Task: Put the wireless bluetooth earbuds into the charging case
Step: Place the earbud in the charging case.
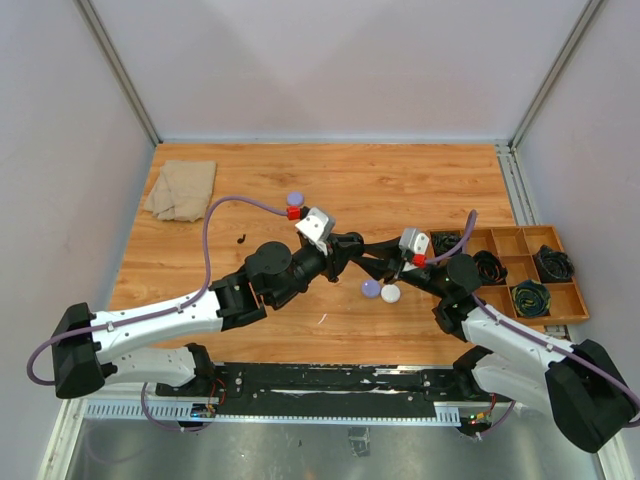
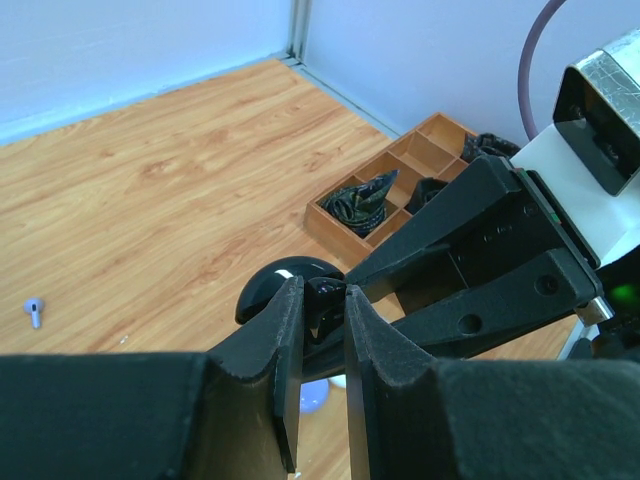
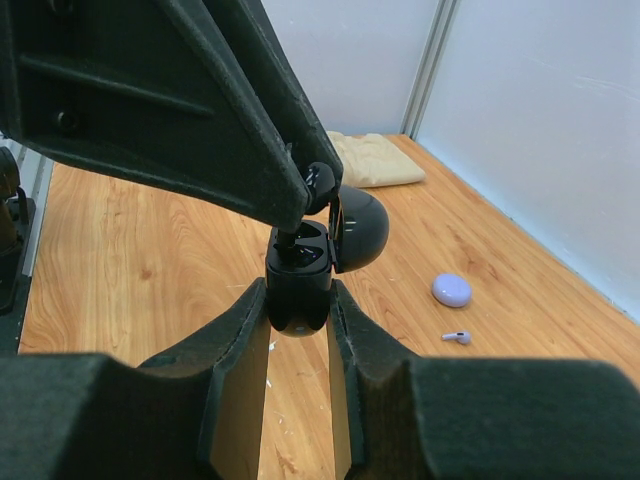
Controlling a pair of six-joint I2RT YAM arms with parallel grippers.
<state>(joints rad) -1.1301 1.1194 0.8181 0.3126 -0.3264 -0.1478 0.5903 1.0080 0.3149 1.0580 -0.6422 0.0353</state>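
We see the left tool (image 2: 323, 312) clamped on a small glossy black stemmed earbud (image 2: 325, 296), held just above the open round black charging case (image 3: 298, 265). The right tool (image 3: 298, 305) is clamped on that case, raised over the wooden counter (image 1: 400, 190).

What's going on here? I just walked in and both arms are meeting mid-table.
The right gripper holds a black charging case with its lid open. The left gripper pinches a black earbud right at the case's opening. A purple case and a loose earbud lie on the table.
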